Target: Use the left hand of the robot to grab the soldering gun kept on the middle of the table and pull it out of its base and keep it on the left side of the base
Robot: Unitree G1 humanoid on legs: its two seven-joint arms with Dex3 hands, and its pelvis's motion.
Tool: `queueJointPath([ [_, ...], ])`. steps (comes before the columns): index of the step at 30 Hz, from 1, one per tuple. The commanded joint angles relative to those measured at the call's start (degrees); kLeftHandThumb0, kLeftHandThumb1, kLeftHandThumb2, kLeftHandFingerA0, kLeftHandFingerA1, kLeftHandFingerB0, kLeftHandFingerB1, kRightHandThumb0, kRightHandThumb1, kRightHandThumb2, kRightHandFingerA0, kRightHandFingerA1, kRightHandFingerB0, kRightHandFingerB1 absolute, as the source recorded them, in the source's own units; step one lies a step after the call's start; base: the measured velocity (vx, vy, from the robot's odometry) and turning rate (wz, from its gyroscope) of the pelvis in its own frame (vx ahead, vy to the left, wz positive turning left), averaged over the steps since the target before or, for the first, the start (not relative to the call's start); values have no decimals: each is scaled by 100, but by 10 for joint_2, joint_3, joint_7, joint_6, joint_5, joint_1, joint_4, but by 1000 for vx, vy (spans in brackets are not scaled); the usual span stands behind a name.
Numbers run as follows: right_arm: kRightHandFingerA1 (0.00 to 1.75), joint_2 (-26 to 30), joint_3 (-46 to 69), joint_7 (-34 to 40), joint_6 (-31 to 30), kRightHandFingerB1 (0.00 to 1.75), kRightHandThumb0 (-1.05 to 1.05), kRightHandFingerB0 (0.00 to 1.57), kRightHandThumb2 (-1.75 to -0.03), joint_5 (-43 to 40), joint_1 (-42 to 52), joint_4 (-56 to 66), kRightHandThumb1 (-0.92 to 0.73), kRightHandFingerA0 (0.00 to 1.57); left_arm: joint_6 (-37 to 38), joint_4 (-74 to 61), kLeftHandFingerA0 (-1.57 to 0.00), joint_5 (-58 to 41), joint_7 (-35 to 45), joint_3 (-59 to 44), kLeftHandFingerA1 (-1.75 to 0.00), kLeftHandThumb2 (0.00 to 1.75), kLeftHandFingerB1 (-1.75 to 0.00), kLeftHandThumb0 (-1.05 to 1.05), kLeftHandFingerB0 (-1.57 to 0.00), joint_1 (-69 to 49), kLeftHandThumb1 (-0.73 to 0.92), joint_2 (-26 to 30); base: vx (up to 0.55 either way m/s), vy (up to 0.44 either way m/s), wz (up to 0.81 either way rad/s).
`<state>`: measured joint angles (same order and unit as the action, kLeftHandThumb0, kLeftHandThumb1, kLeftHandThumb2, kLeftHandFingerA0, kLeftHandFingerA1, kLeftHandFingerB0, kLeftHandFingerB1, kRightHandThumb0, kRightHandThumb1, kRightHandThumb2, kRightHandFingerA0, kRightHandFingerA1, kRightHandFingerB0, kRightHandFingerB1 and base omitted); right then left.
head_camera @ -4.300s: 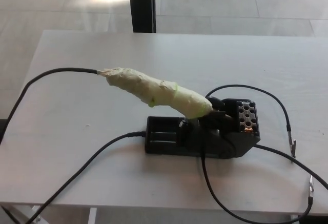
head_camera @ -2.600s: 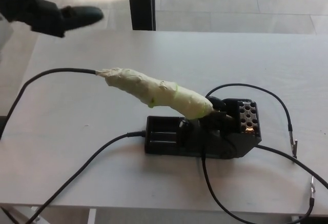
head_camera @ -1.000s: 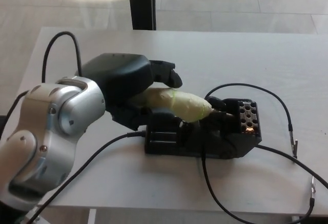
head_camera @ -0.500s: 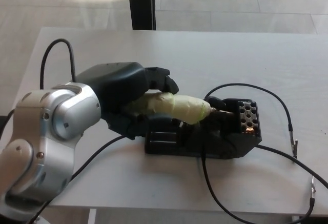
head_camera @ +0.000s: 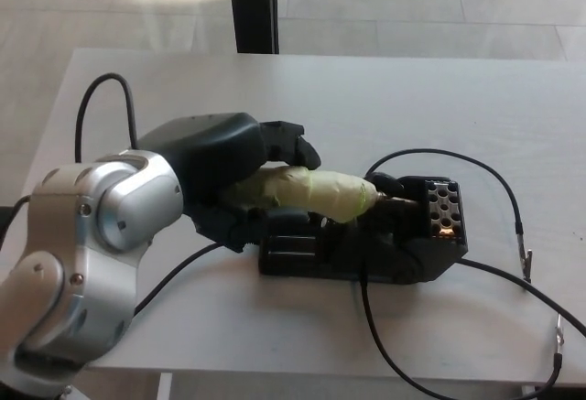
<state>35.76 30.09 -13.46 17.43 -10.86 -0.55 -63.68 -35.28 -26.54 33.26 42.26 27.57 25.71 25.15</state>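
Near the middle of the frame, the left robot hand (head_camera: 224, 176) is open around the soldering gun (head_camera: 316, 189), its black fingers (head_camera: 291, 142) curling over the top of the tape-covered handle and its thumb underneath. The gun lies almost level, its pale greenish tape showing from the hand rightward to its narrow end, which meets the raised right part of the black base (head_camera: 366, 244); whether the tip sits inside the holder cannot be told. The base rests on the white counter (head_camera: 385, 107), slightly right of and below center. The silver forearm (head_camera: 87, 263) fills the lower left of the picture. A black cable (head_camera: 96, 107) loops up at the left above the wrist, and another runs from the left end of the base down toward the lower left edge. Thin black leads (head_camera: 476, 176) arc from the base toward the right edge, ending in small clips (head_camera: 526, 257) on the counter.
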Motion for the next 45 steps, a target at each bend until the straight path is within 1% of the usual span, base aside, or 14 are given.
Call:
queueJointPath([
  [1,115,14,1,8,24,136,-105,12,-76,-4,-5,-17,-64,123,0,3,-55,21,7,13,-57,65,-41,-71,-33,-8,85,17,0,0,0],
  [4,105,14,-2,8,34,151,-105,6,-88,-2,-5,-8,-60,140,-7,-1,-60,38,36,34,-68,100,-49,-72,-21,1,65,38,0,0,0],
  [5,111,14,-2,7,34,97,-105,20,-123,-3,-4,-6,-52,146,-4,-1,-58,42,44,42,-56,63,-32,-70,-20,3,77,45,0,0,0],
  [6,111,15,-1,5,34,97,-105,20,-123,-4,-3,-4,-52,146,0,-1,-58,48,56,53,-56,63,-32,-70,-20,6,77,54,0,0,0],
  [7,101,16,-1,9,21,151,-105,8,-89,-5,-4,0,-59,148,-1,-3,-56,48,58,57,-56,62,-32,-68,-18,4,75,57,0,0,0],
  [14,105,16,-5,12,26,149,-104,14,-84,-2,-13,-4,-62,157,58,4,-112,55,-80,27,-96,61,-41,-38,-28,-63,72,10,0,0,0],
  [17,112,16,-4,13,20,103,-100,31,-114,-4,-17,-6,-46,128,108,11,-109,35,-152,-4,-143,90,-52,-7,-48,-89,73,-24,0,0,0],
  [20,102,18,-2,6,30,137,-98,12,-86,-6,-20,-20,-65,132,135,16,-97,38,-166,-10,-153,110,-103,-3,-93,-94,59,-25,0,0,0],
  [21,101,18,-2,6,30,144,-101,11,-94,-6,-21,-21,-62,138,138,15,-88,32,-171,-15,-172,115,-146,-9,-85,-98,58,-32,0,0,0],
  [24,96,19,-5,9,29,137,-100,13,-86,-3,-19,-17,-68,143,163,17,-85,19,-189,-30,-175,86,-171,-15,-60,-114,69,-44,0,0,0],
  [32,83,21,-7,3,26,135,-105,25,-83,-3,-17,-11,-70,157,178,26,-79,9,-202,-51,-175,103,-168,-14,-60,-129,66,-66,0,0,0],
  [33,99,20,-5,0,23,112,-105,44,-124,-6,-11,3,-54,156,182,28,-81,6,-203,-54,-175,106,-168,-13,-62,-131,64,-69,0,0,0],
  [34,88,19,-5,2,18,140,-105,23,-88,-7,-7,16,-69,157,183,30,-83,4,-202,-57,-175,109,-168,-13,-62,-131,63,-71,0,0,0],
  [45,115,16,4,7,-14,131,-98,63,-97,-16,0,50,-70,157,150,9,-81,-5,-168,-93,-175,110,-155,-9,-70,-122,60,-68,0,0,0],
])
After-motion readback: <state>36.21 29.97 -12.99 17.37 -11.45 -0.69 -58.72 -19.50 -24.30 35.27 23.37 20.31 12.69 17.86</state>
